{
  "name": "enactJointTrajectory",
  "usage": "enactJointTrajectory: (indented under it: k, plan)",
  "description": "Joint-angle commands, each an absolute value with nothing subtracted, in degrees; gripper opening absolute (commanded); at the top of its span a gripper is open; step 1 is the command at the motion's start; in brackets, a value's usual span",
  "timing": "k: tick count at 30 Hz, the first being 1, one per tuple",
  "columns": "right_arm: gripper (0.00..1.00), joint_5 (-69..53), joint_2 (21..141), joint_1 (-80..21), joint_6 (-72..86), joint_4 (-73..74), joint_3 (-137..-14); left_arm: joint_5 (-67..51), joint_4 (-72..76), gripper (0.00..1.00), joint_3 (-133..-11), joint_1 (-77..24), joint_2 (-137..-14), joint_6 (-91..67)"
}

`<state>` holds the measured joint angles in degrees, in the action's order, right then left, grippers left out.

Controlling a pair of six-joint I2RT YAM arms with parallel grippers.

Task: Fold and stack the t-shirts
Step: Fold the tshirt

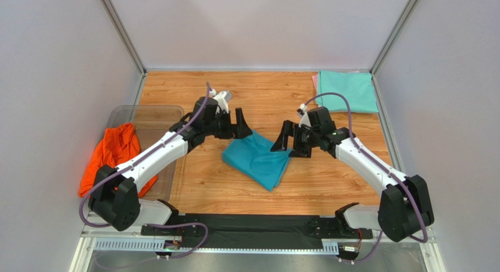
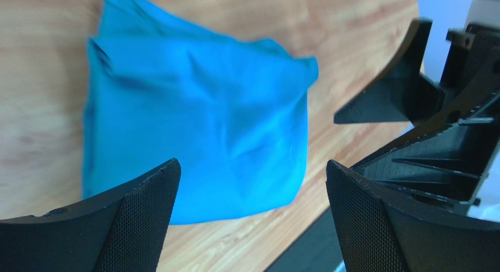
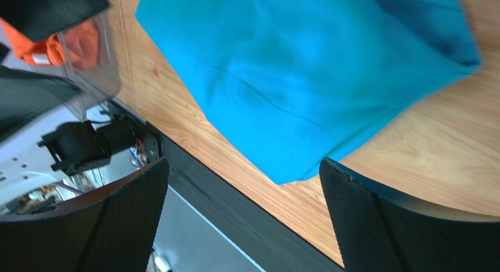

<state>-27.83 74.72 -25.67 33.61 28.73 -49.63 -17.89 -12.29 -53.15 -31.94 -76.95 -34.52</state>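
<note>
Teal-blue t-shirt (image 1: 258,157) lay folded into a rough rectangle on the bench (image 1: 235,190), between your two arms. Your left claw (image 2: 251,190) and right claw (image 3: 243,184) both hung spread wide just above its opposite edges, gripping nothing, a stance that would suit letting the cloth settle flat. The mint green t-shirt (image 1: 347,90) sat folded on the pale pink t-shirt (image 1: 315,81) at the far right corner, probably your stack. The orange t-shirt (image 1: 114,152) was draped unfolded over the clear tub (image 1: 154,116).

Teal-blue soft cloth t-shirt (image 1: 258,159): folded to rough rectangle, wrinkled, flat at centre of wooden table (image 1: 205,187). Bright orange t-shirt (image 1: 114,155): crumpled, unfolded, far left. Mint green t-shirt (image 1: 347,90): neatly folded, far right corner, atop pale pink t-shirt (image 1: 315,81), of which only edge shows.
</note>
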Motion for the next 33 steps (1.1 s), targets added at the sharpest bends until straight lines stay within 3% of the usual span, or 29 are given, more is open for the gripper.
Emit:
enactJointTrajectory:
  k: [1,11,19,27,33]
  plan:
    - [1.00,-25.84,78.38,-28.82,34.19,24.09,-50.18,-24.69,-3.79,1.00,-48.62,-32.26,-78.56,-38.66]
    - [1.00,-20.48,94.64,-28.48,33.14,22.41,-57.83,-21.09,1.13,1.00,-47.02,-31.99,-87.80,-35.07]
    - [1.00,-13.36,101.16,-27.42,31.90,25.49,-59.68,-20.12,3.24,1.00,-43.53,-31.82,-92.37,-34.19]
    - [1.00,-15.46,98.27,-28.65,29.71,23.12,-55.55,-19.25,9.14,1.00,-30.69,-37.61,-87.11,-40.59]
    - [1.00,-14.07,88.87,-30.67,28.65,25.48,-53.79,-12.67,4.33,1.00,-24.08,-43.50,-73.67,-45.35]
